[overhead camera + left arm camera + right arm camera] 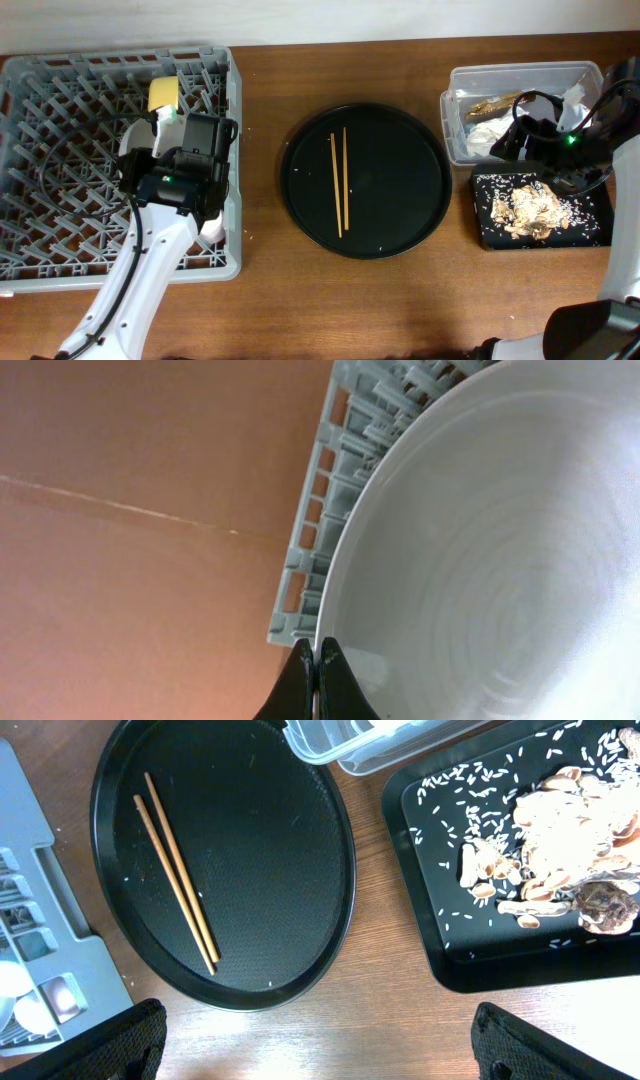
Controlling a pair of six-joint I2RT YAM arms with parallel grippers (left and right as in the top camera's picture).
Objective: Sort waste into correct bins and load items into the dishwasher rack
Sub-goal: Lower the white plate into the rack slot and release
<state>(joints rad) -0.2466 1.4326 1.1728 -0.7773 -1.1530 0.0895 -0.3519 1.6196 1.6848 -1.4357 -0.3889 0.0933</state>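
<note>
My left gripper (316, 660) is shut on the rim of a white plate (480, 550), held on edge at the right side of the grey dishwasher rack (315, 530). From overhead the left gripper (205, 205) sits over the rack (60, 120), and only a bit of the plate (212, 229) shows. Two chopsticks (340, 180) lie on the round black tray (420, 150); they also show in the right wrist view (178, 870). My right gripper (320, 1040) is wide open and empty, above bare table between the round tray (320, 840) and the black rectangular tray (430, 920).
A clear plastic bin (455, 120) with paper waste stands at the back right. The black rectangular tray (590, 228) in front of it holds rice and food scraps (530, 205). A yellow item (163, 93) stands in the rack's far part.
</note>
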